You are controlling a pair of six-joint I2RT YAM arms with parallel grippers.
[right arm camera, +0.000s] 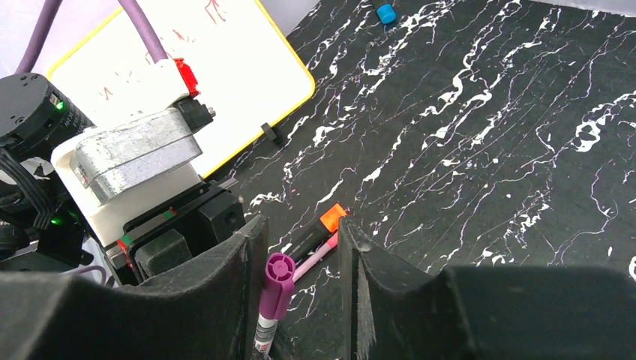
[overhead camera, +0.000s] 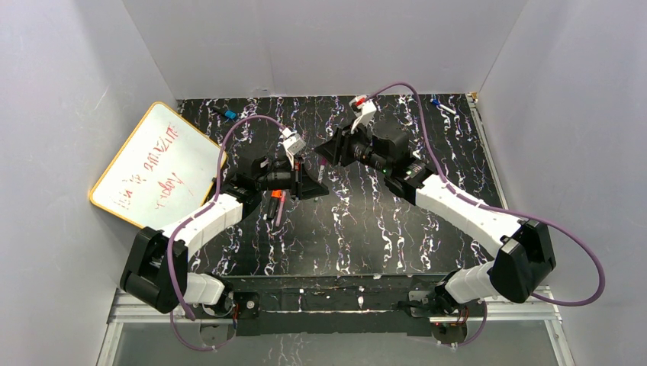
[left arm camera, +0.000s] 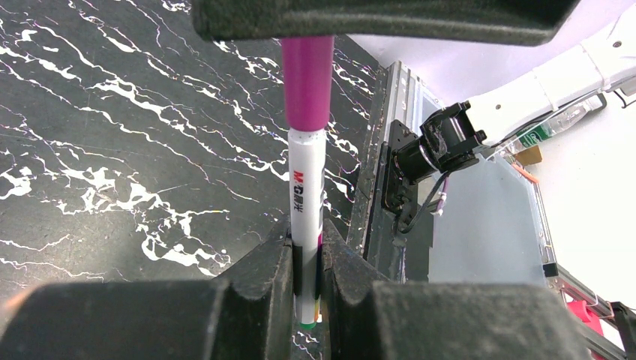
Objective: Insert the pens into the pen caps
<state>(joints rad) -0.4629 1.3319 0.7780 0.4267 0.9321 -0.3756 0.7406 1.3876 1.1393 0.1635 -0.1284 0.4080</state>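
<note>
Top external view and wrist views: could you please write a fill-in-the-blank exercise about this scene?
The left gripper is shut on a white pen whose cap is ____. The whiteboard is on the robot's ____ side. On the table lies a black pen with an ____ end.
Missing words: magenta; left; orange.

The table [overhead camera: 366, 229] looks glossy, the pen [left arm camera: 307, 172] smooth plastic, the left pincer [left arm camera: 306, 251] matt, perhaps rubbery.

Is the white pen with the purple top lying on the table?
No, the left end effector grips the white pen by its barrel, holding it up off the table.
</note>
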